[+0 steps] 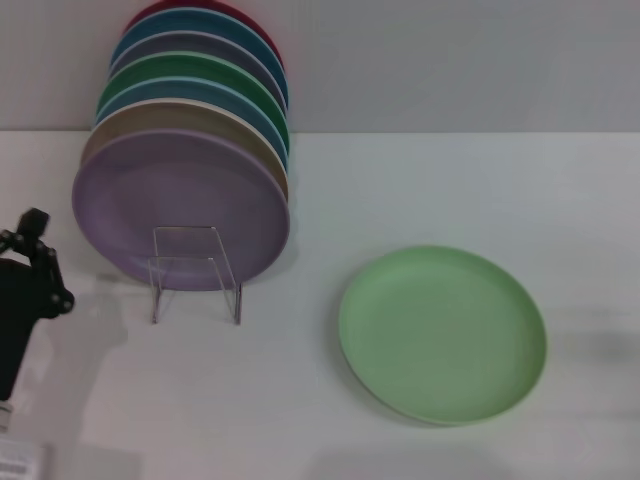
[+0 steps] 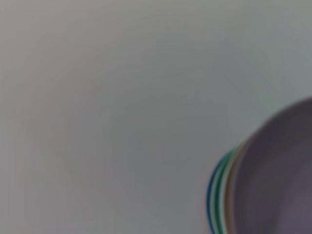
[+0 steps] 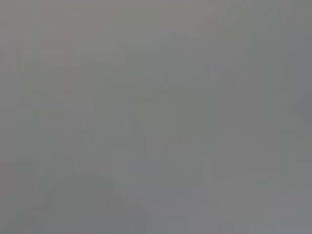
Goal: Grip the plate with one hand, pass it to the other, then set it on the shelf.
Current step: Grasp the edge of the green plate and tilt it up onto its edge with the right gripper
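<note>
The light-green plate (image 1: 442, 333) lies flat on the white table, right of centre and towards the front. The wire rack, the shelf (image 1: 195, 272), stands at the left with its bent front loop facing me. It holds a row of upright plates. My left gripper (image 1: 30, 285) shows as a black shape at the far left edge, left of the rack and far from the light-green plate. My right gripper is out of view. The right wrist view shows only a plain grey surface.
A lilac plate (image 1: 180, 205) stands at the front of the rack and also shows in the left wrist view (image 2: 280, 180). Behind it stand tan, blue, dark green (image 1: 205, 72) and red plates. A white wall (image 1: 450, 60) runs behind the table.
</note>
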`<state>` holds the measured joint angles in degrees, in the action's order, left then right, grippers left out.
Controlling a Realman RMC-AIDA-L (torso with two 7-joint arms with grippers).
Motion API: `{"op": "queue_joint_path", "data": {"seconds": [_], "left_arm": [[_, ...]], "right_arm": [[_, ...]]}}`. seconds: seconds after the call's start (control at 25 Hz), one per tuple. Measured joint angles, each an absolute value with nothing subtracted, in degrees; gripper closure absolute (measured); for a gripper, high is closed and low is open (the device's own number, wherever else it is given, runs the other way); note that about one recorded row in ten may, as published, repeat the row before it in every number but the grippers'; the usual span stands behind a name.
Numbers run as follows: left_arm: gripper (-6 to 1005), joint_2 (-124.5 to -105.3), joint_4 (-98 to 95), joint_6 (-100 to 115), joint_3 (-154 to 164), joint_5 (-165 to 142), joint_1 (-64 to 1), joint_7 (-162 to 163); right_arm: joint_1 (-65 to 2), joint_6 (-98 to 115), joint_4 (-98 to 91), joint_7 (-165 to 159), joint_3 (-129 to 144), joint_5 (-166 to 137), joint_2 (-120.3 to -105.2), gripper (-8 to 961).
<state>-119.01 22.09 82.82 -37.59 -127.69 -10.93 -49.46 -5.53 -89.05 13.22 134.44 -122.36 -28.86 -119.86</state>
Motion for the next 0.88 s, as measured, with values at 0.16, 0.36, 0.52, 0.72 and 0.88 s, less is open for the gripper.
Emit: {"op": "queue_joint_path", "data": {"seconds": [0.16,0.36,0.52,0.72,0.88], "left_arm": [[976,-118.71,21.71,85.29,-39.16,-127.48,-11.06,-35.97],[870,-118.48,20.81,87.62,-42.99,-127.47,-10.97,-19.96],[741,-118.51,18.54,87.41,-43.59,-127.50,-11.83,-16.77],[602,-118.56,18.01,87.32,-43.85,-127.48,-12.01,-16.32],[415,-118.47,17.67,87.22,-44.36,-127.45,-12.05,-13.07]], "right_arm": [[-4.68,-90.53,18.08,137.53,-121.07,-34.80,-119.31,589],[-1.73,-80.72,38.00,120.95,-123.08,-49.51,-118.55,373],[0.40,-68.93,60.17,102.43,-123.21,-66.98,-118.92,231],[-4.06,-65.99,80.64,69.85,-123.40,-99.60,-118.63,169],[-10.96,-71.77,87.93,50.63,-123.03,-120.75,-118.62,143]]}}
